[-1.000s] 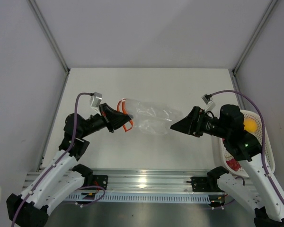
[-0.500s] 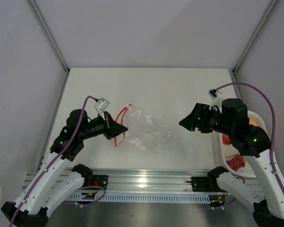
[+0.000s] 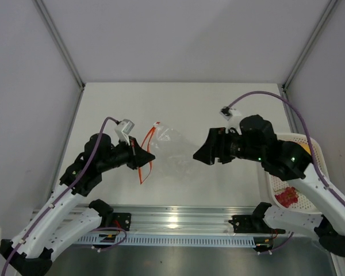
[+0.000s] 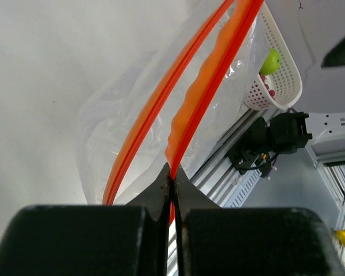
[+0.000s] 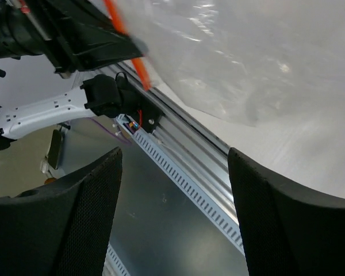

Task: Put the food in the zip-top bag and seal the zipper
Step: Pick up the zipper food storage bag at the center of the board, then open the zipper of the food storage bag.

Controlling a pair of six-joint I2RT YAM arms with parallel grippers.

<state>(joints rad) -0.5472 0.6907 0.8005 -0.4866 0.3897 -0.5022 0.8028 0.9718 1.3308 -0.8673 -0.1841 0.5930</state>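
My left gripper (image 3: 147,156) is shut on the orange-red zipper (image 3: 142,164) of the clear zip-top bag (image 3: 168,150) and holds the mouth up off the table. In the left wrist view the jaws (image 4: 172,172) pinch one strip of the zipper (image 4: 190,109), and the other strip stands apart, so the bag (image 4: 121,126) gapes. My right gripper (image 3: 198,155) is open and empty just right of the bag; its wrist view shows the bag (image 5: 230,57) above the fingers. Red food (image 3: 286,196) and a lime green fruit (image 4: 270,60) lie in the basket.
The white mesh basket (image 3: 303,140) stands at the table's right edge, partly under my right arm; it also shows in the left wrist view (image 4: 279,92). A metal rail (image 3: 172,221) runs along the near edge. Grey walls enclose the table on three sides.
The bag lay stretched between both grippers; now only my left gripper holds it, crumpled and shorter. My right gripper drew back to the right, then came left toward the bag again.
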